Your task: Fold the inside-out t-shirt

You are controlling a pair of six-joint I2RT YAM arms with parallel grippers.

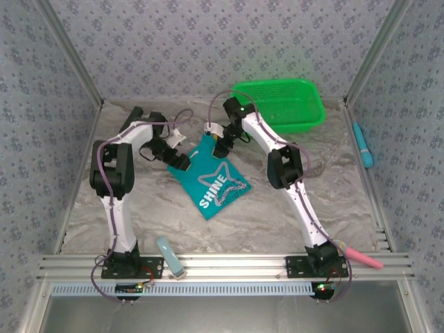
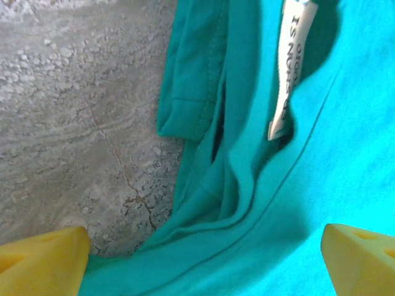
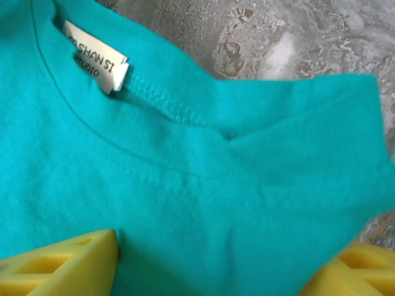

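Note:
The inside-out t-shirt (image 1: 211,182) is teal and lies flat in a compact shape mid-table, a white star and "SHINE" print facing up. My left gripper (image 1: 182,161) sits at its upper left edge. In the left wrist view that gripper (image 2: 203,265) is open, its yellow fingertips (image 2: 43,259) wide apart over folded cloth (image 2: 247,185) by the white neck tag (image 2: 290,68). My right gripper (image 1: 220,147) is at the shirt's top, near the collar. Seen from the right wrist, this gripper (image 3: 210,271) is open, its fingertips (image 3: 62,265) straddling cloth below the collar seam and tag (image 3: 95,65).
A bright green mesh basket (image 1: 281,104) stands at the back right. A blue tool (image 1: 362,146) lies along the right rail. A pink object (image 1: 364,258) and a pale blue one (image 1: 170,255) rest on the front frame. Bare marble tabletop (image 1: 152,208) surrounds the shirt.

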